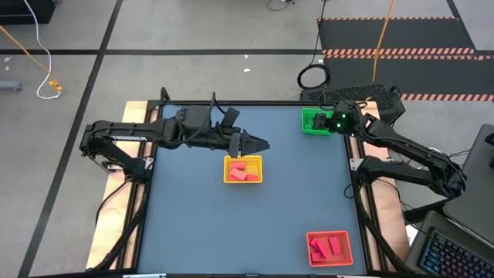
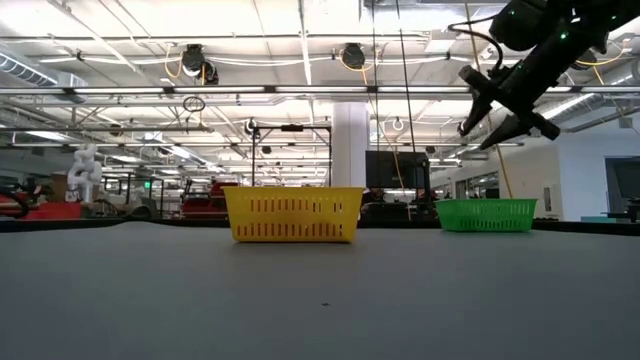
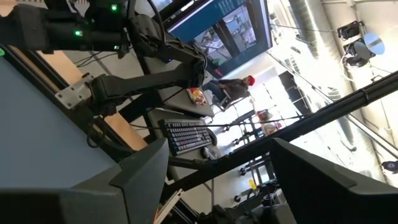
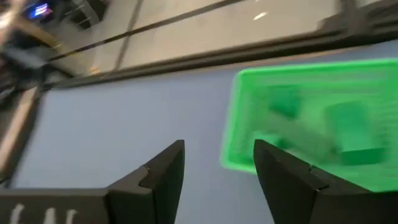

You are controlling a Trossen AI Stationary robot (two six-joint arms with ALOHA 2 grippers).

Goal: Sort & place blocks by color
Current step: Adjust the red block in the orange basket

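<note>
Red blocks point(image 1: 244, 170) lie in the yellow tray point(image 1: 228, 179) at mid-table. More red blocks point(image 1: 327, 247) lie in the orange tray point(image 1: 312, 261) near the near right corner. Green blocks point(image 4: 348, 130) lie in the green tray point(image 4: 233, 124) at the far right corner. My left gripper point(image 1: 261, 144) is open and empty, pointing level toward the table's right, just beyond the yellow tray's far edge. My right gripper point(image 4: 217, 165) is open and empty, raised above the green tray's left side point(image 2: 505, 110). In the low view the tray walls hide the blocks.
The dark table top point(image 1: 201, 224) spreads bare between the three trays. The yellow tray point(image 2: 293, 213) and the green tray point(image 2: 486, 213) stand apart. A laptop point(image 1: 455, 247) sits off the table's right edge. A seated person point(image 3: 233, 90) shows in the room beyond.
</note>
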